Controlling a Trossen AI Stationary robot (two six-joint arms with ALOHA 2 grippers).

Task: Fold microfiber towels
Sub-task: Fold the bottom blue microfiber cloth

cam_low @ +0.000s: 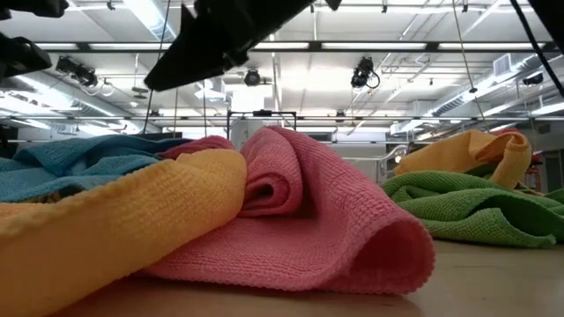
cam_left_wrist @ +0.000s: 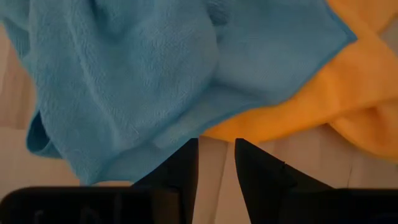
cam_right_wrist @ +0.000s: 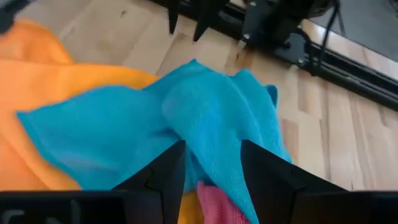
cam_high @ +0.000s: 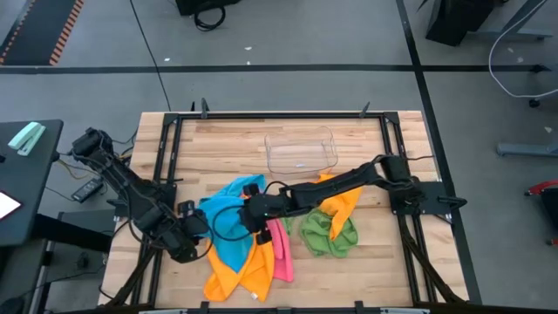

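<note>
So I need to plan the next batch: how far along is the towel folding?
Nothing looks folded yet. The blue towel, pink towel, green towel and two orange towels lie crumpled in a heap; the clear tray looks empty. In hand: nothing; the right gripper is open above the blue cloth, while the left gripper sits at the blue towel's edge, empty. All the folding remains.

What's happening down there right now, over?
Right hand open above bright blue microfiber towel. Left hand empty, fingers parted, at that towel's edge. Orange, pink, green cloths heaped around it. Clear plastic tray behind, clear of the work.
</note>
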